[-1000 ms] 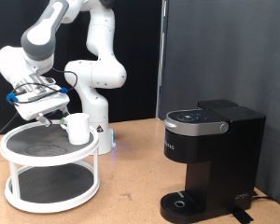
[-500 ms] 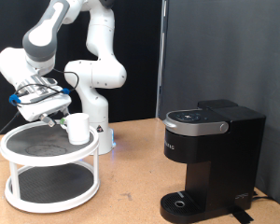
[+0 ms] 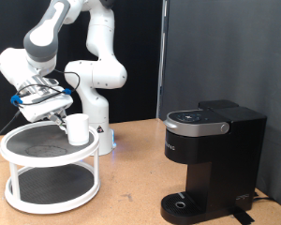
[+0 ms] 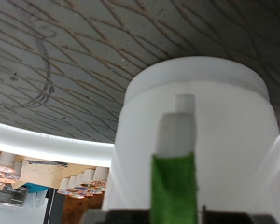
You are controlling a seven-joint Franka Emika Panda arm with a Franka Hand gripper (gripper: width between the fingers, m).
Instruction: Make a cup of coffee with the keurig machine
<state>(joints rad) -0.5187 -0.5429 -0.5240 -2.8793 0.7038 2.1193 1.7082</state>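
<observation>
Shifted slightly, gripper [image 3: 61, 116] beside cup [image 3: 78, 128] — contents unseen.

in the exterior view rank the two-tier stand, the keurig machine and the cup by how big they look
1. The keurig machine: about as wide as the stand, and taller.
2. The white two-tier stand.
3. The cup, clearly smallest, on the stand's top tier beside the gripper.

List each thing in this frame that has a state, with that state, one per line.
cup: upright on the top tier of the stand, at its right edge in the exterior view.
gripper: right at the cup, a finger in front of its wall.
keurig machine: lid down, nothing on its drip base.
two-tier stand: upright on the table.
</observation>
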